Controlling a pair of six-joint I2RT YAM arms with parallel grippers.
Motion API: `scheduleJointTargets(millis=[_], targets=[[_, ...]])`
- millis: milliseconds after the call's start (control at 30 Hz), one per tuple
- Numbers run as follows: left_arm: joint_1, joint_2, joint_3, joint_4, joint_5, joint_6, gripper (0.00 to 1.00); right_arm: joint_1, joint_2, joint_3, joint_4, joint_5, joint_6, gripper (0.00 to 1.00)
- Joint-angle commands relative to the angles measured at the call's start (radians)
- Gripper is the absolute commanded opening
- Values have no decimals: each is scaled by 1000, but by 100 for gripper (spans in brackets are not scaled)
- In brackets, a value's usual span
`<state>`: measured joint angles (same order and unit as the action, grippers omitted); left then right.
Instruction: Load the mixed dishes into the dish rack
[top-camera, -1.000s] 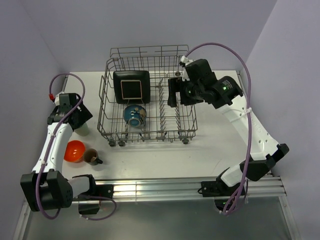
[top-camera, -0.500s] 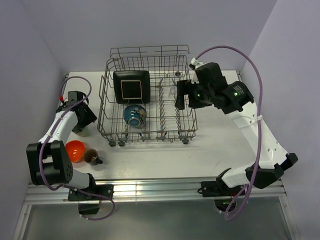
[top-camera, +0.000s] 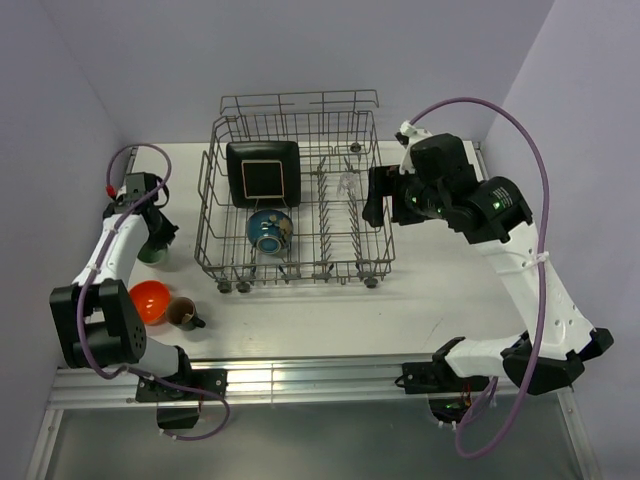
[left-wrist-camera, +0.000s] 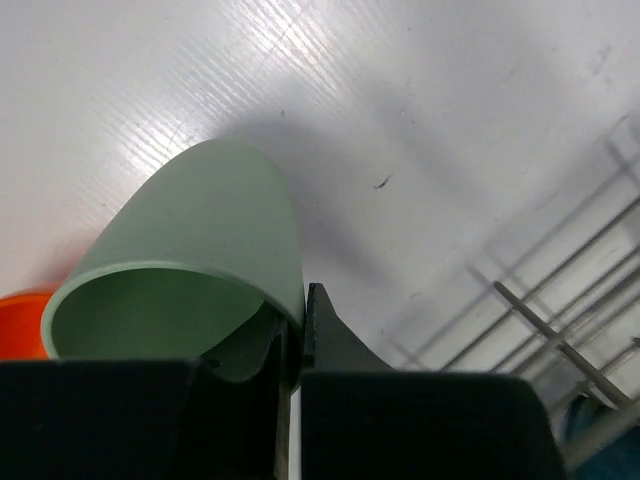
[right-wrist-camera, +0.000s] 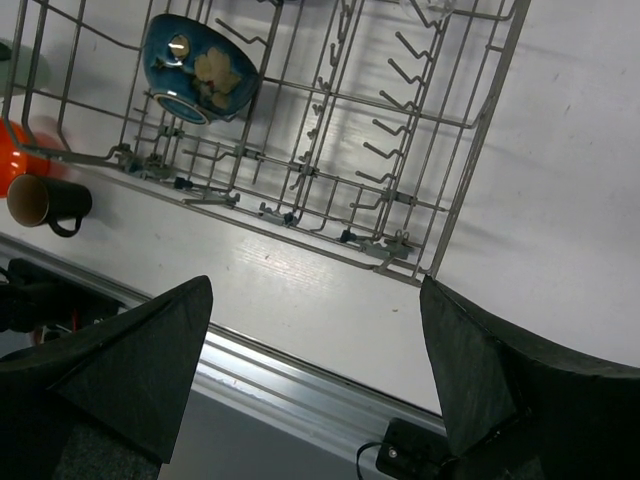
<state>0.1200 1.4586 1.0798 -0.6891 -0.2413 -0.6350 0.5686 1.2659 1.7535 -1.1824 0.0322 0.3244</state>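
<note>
The dish rack (top-camera: 205, 215) stands at the back middle of the table. It holds the black square plate (top-camera: 263, 174), the blue bowl (top-camera: 268, 230) and the clear glass (top-camera: 347, 184). Left of it, my left gripper (top-camera: 155, 235) is shut on the wall of the pale green cup (left-wrist-camera: 190, 250), one finger inside and one outside (left-wrist-camera: 297, 320). The orange bowl (top-camera: 149, 300) and brown mug (top-camera: 183, 314) sit nearer the front. My right gripper (top-camera: 375, 200) hangs open and empty over the rack's right side (right-wrist-camera: 315, 330).
An aluminium rail (top-camera: 330, 375) runs along the table's front edge. Walls close in at the left, back and right. In the right wrist view the blue bowl (right-wrist-camera: 200, 65), the mug (right-wrist-camera: 45, 200) and the rack's front corner (right-wrist-camera: 400, 245) show below.
My left gripper has closed onto the green cup's wall. My right gripper has moved a little further right, to the rack's right edge, and the glass now shows in the rack.
</note>
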Motion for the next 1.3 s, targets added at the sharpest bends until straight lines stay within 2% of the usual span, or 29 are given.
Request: scheduleJointTargets(millis=[0, 200, 300, 333, 400, 433, 500, 533, 600, 633, 667, 700, 733, 767, 800, 867, 933, 1067, 1200, 1267], targets=[[4, -98, 118, -88, 22, -44, 0, -4, 7, 7, 32, -61, 2, 91], [3, -300, 282, -171, 250, -159, 0, -4, 128, 69, 99, -251, 38, 91], [4, -392, 325, -152, 402, -228, 0, -4, 165, 57, 176, -441, 60, 91], [4, -414, 319, -129, 541, -247, 0, -4, 173, 48, 208, -551, 70, 91], [4, -471, 286, -22, 705, -314, 0, -4, 176, 14, 300, -650, 123, 91], [4, -484, 225, 40, 900, -381, 0, -4, 174, 2, 337, -698, 145, 91], [1, -526, 166, 163, 1034, -468, 0, -4, 159, -54, 473, -825, 235, 92], [1, -546, 93, 222, 1127, -564, 0, -6, 153, -75, 525, -859, 266, 92], [3, -621, 25, 412, 1183, -659, 0, -10, 135, -170, 721, -965, 407, 92], [3, -638, -41, 484, 1226, -764, 0, -12, 116, -207, 804, -997, 460, 92], [1, -671, -78, 563, 1247, -823, 0, -13, 106, -250, 978, -1024, 525, 92], [1, -685, -111, 729, 1264, -891, 0, -15, 98, -329, 1066, -1072, 645, 92], [1, -699, -183, 819, 1278, -1030, 0, -15, 86, -368, 1161, -1090, 712, 92], [1, -716, -214, 908, 1298, -1093, 0, -15, 82, -406, 1351, -1103, 776, 92], [1, -724, -237, 1028, 1303, -1148, 0, -15, 81, -467, 1424, -1118, 880, 92], [-2, -728, -264, 1076, 1316, -1218, 0, -15, 95, -515, 1580, -1131, 973, 92], [-6, -724, -256, 1077, 1326, -1221, 0, -13, 108, -525, 1621, -1134, 992, 92], [-23, -719, -262, 1077, 1315, -1230, 0, -13, 142, -497, 1558, -1117, 935, 92], [-69, -716, -276, 1071, 1278, -1227, 0, -10, 187, -465, 1593, -1100, 938, 92], [-98, -716, -282, 1067, 1261, -1221, 0, 0, 208, -425, 1551, -1092, 912, 92]])
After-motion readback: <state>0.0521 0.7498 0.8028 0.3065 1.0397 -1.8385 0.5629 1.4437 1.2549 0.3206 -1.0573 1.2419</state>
